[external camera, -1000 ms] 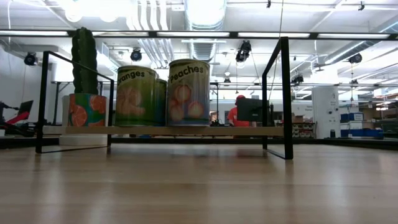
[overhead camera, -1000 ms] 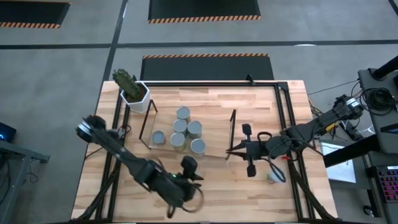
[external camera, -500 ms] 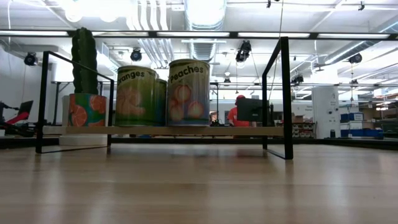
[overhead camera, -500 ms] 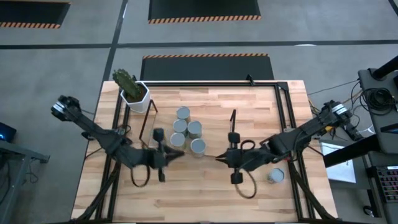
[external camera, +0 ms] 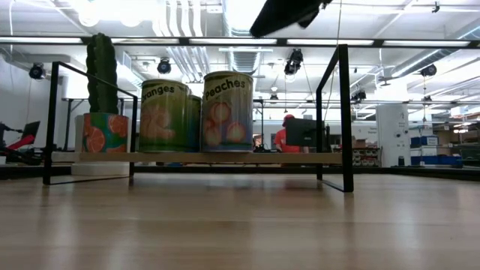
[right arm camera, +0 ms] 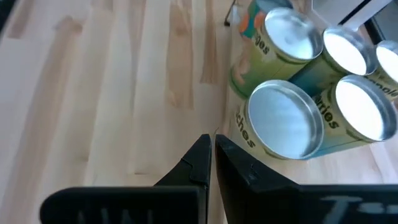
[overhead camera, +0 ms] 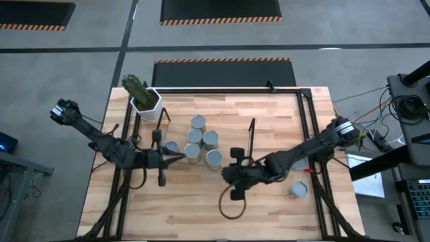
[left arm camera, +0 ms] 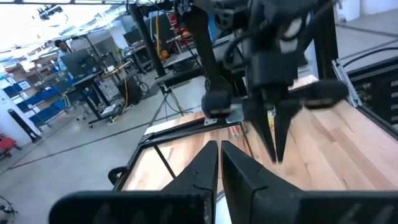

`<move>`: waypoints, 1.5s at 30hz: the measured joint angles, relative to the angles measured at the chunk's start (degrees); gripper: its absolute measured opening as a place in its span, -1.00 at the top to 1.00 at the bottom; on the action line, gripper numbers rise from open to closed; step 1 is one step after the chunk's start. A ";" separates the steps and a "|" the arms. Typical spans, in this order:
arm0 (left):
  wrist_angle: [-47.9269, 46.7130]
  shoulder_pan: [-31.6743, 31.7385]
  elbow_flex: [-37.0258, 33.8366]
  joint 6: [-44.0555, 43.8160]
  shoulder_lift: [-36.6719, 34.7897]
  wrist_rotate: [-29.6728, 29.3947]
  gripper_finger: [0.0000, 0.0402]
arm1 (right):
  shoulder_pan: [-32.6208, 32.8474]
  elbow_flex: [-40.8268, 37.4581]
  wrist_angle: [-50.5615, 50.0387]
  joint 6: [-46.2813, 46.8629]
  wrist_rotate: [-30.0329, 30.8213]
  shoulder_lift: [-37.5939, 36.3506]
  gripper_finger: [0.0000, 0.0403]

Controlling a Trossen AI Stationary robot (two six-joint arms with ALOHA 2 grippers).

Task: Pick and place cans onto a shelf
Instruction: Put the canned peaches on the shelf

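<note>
left end effector [overhead camera: 180, 156]: closed, empty, you've got it beside the cans [overhead camera: 201, 142]
right end effector [overhead camera: 227, 171]: closed, empty, near the shelf [external camera: 225, 158]
stray cans [overhead camera: 297, 191]: on bench [overhead camera: 269, 208]

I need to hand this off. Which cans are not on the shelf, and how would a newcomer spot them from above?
Start at the wooden table and go to its right side, past the shelf with its black wire ends. Near the table's right edge, toward the front, two silver-topped cans stand alone on bare wood. The other cans are bunched together between the shelf's wire frames.
</note>
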 joint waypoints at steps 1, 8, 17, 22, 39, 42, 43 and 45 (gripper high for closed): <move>0.02 0.00 -0.05 -0.04 -0.28 0.00 1.00 | -0.44 0.22 -0.12 0.08 -0.61 0.62 0.94; 0.06 0.00 -0.02 -0.04 -0.16 0.15 1.00 | -3.11 0.69 0.10 0.10 -4.09 3.93 0.94; 0.04 0.00 0.19 -0.04 0.17 0.17 1.00 | -4.77 0.67 0.10 -0.71 -4.36 4.96 0.94; 0.04 0.00 0.19 -0.04 0.17 0.17 1.00 | -5.40 0.41 0.31 -1.33 -4.14 4.96 0.94; 0.04 0.00 0.25 -0.04 0.17 0.20 1.00 | -7.81 0.27 -4.18 -3.39 -2.13 4.33 0.94; 0.04 0.00 0.25 -0.04 0.17 0.20 1.00 | -8.01 0.27 -4.30 -3.40 -1.93 4.33 0.94; 0.04 0.00 0.25 -0.04 0.17 0.20 1.00 | -7.99 0.27 -4.40 -3.42 -1.93 4.33 0.94; 0.04 0.00 0.25 -0.04 0.17 0.20 1.00 | -8.00 0.33 -5.25 -3.42 -1.93 4.33 0.94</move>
